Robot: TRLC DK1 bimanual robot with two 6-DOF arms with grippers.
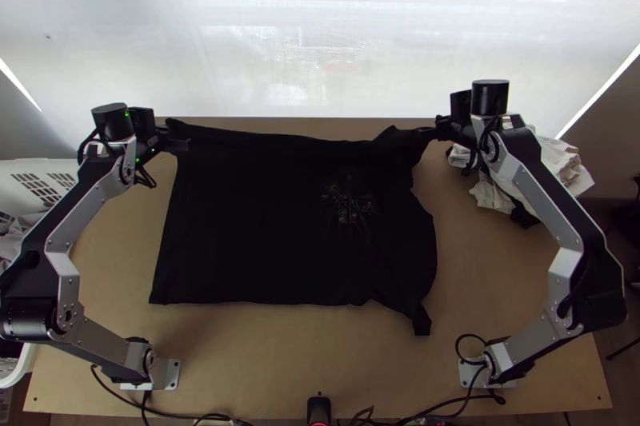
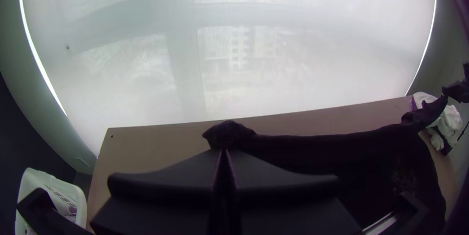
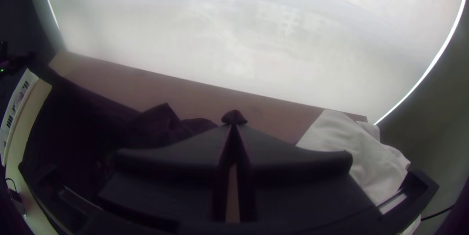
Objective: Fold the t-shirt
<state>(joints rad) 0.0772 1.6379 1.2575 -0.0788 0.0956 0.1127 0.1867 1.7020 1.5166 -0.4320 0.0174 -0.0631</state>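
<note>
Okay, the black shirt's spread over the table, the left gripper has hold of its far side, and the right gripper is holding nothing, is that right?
Not quite: the right gripper holds the shirt too, also at its far side, as the top view shows. The rest is right.

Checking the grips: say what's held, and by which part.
The black t-shirt: the left gripper pinches its far-left corner, the right gripper its far-right end, probably a sleeve.

Bright window (image 1: 360,42) (buildings, perhaps, beyond) behind a wooden table (image 1: 272,354)
</note>
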